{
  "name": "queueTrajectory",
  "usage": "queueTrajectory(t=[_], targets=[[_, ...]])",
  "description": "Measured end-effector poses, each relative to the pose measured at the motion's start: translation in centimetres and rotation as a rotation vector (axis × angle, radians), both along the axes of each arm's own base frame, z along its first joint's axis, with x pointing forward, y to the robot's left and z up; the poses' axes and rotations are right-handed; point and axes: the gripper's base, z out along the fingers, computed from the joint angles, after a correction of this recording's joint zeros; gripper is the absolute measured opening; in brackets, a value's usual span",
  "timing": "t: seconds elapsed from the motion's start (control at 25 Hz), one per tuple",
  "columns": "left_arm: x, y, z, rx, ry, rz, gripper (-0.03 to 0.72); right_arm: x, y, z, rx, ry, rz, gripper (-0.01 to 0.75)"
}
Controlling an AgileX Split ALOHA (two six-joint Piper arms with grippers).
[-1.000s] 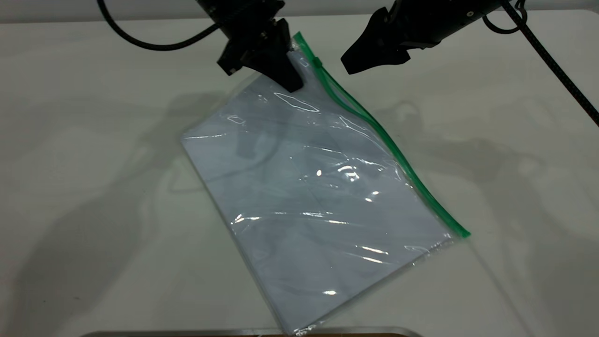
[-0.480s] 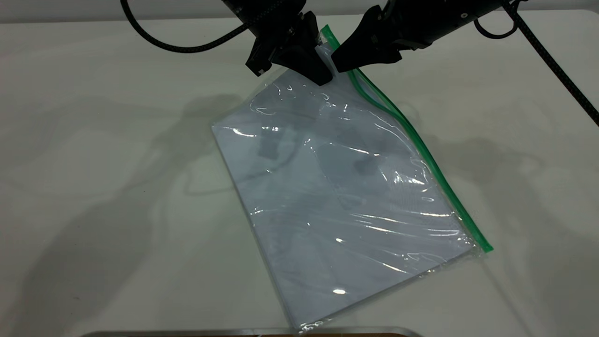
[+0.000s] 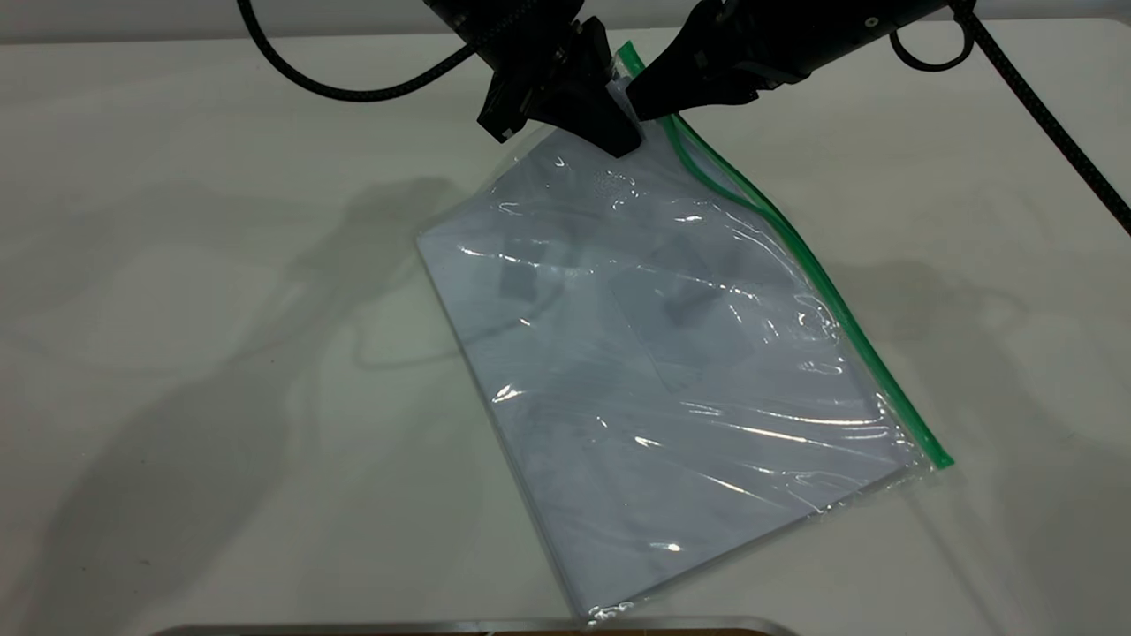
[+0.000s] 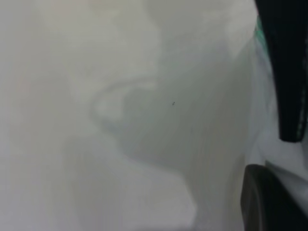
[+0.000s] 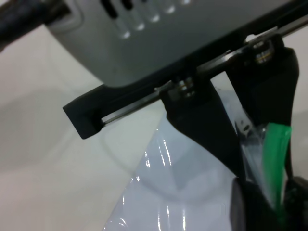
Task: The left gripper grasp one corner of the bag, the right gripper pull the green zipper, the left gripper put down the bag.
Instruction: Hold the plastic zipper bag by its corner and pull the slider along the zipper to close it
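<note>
While I hold up the bag (image 3: pixel 671 353):
left claw (image 3: pixel 610 115): clamped on its green-ended corner (image 3: pixel 623 79)
right claw (image 3: pixel 649 97): at the green zipper (image 3: pixel 795 247), grip unclear

Clear bag (image 3: pixel 671 371) with white sheets inside and glossy white glare streaks; bright green zipper (image 3: pixel 822 291) along one long edge; both grippers, left (image 3: pixel 610 115) and right (image 3: pixel 649 97), black with black cables; table (image 3: pixel 177 265) off-white, grey-shadowed

3 views, 1 shared corner
The exterior camera looks steeply down the counter (image 3: pixel 177 265) facing both arms; both wrist cameras sit close, sharing the bag (image 3: pixel 671 371) corner (image 5: pixel 269 144) with it.
</note>
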Motion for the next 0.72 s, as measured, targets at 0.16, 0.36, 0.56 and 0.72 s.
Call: queueTrajectory(t=[0.16, 0.36, 0.56, 0.72], targets=[[-0.03, 0.0, 0.01, 0.002, 0.014, 0.009, 0.061, 0.04, -0.04, -0.02, -0.004, -0.001, -0.006, 0.051], [-0.01, 0.0, 0.0, 0.012, 0.058, 0.059, 0.062, 0.22, -0.2, -0.11, -0.021, -0.004, -0.028, 0.033], [0.06, 0.04, 0.01, 0.017, 0.088, 0.096, 0.062, 0.37, -0.41, -0.25, -0.043, -0.001, -0.055, 0.033], [0.4, 0.39, -0.05, -0.02, 0.119, 0.136, 0.062, 0.39, -0.65, -0.47, -0.077, 0.009, -0.068, 0.033]])
